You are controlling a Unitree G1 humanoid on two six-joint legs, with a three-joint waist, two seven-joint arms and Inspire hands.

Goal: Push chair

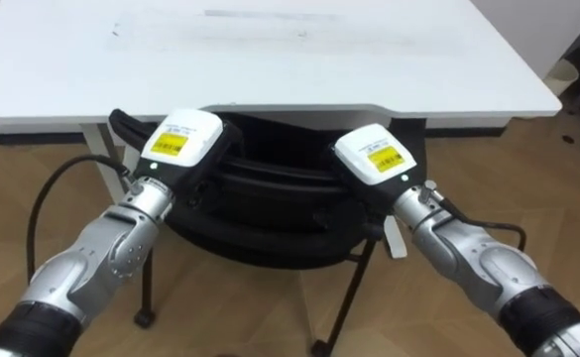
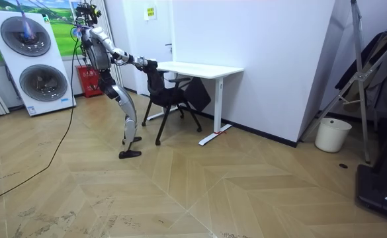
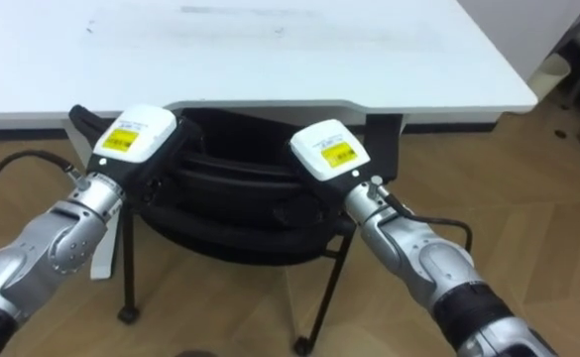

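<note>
1. The white backs of the left hand (image 1: 180, 144) and the right hand (image 1: 374, 159) cover their contact with the chair (image 1: 270, 198).
2. The table (image 1: 270, 59) hides the chair's front part.
3. The picture's top edge cuts off the table's far side.

Matt black chair (image 1: 270, 213); smooth white desk (image 1: 270, 59); glossy wood floor (image 2: 180, 192).
</note>
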